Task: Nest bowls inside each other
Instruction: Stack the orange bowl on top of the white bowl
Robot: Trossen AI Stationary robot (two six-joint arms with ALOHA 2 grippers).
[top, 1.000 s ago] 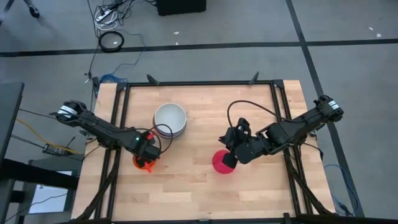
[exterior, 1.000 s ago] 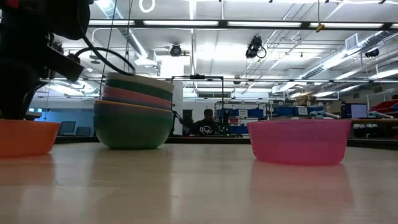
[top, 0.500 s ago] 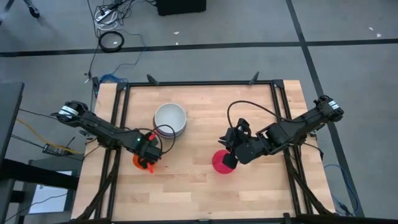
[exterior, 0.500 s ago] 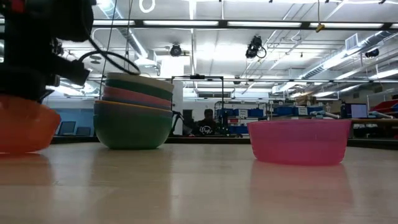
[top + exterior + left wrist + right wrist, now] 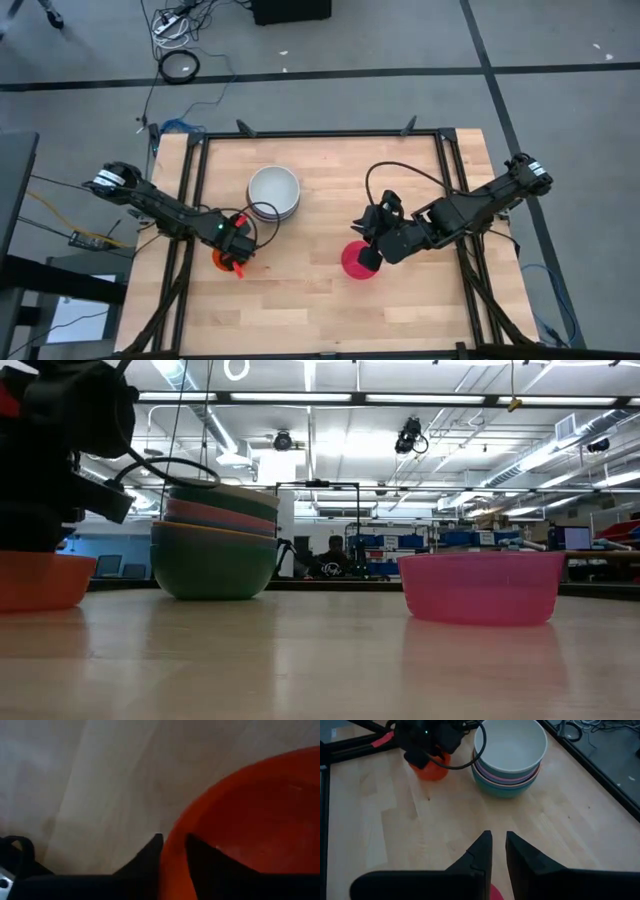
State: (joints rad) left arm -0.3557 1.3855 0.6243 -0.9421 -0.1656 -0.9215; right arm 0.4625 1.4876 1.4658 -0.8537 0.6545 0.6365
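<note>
A small orange-red bowl (image 5: 226, 260) (image 5: 40, 580) sits on its base near the table's left edge. My left gripper (image 5: 236, 254) (image 5: 174, 840) stands over it, closing on its rim. A stack of nested bowls (image 5: 273, 192) (image 5: 214, 550) (image 5: 509, 755), with a white one on top and a sage green one at the bottom, rests at the centre back. A small magenta-red bowl (image 5: 352, 263) (image 5: 482, 586) sits on the table right of centre. My right gripper (image 5: 370, 256) (image 5: 499, 837) hangs above it with only a narrow gap between its fingers and nothing in that gap. My left gripper has the orange-red bowl's rim (image 5: 172, 857) between its two fingers, one finger inside the bowl (image 5: 200, 852) and one outside (image 5: 152, 851). The fingers come from above, pointing steeply down. The bowl stands upright with its base on the table.
Black frame rails run along the table's left (image 5: 185, 200), right (image 5: 455, 190) and far edges. Bare wood lies between the two small bowls and along the near edge. A cable loops over the stack's rim (image 5: 262, 212) beside the left arm.
My left gripper has come down onto the orange-red bowl. Half a second ago the bowl stood tipped, with one side raised; now it sits level on the table again. The right arm has kept still.
</note>
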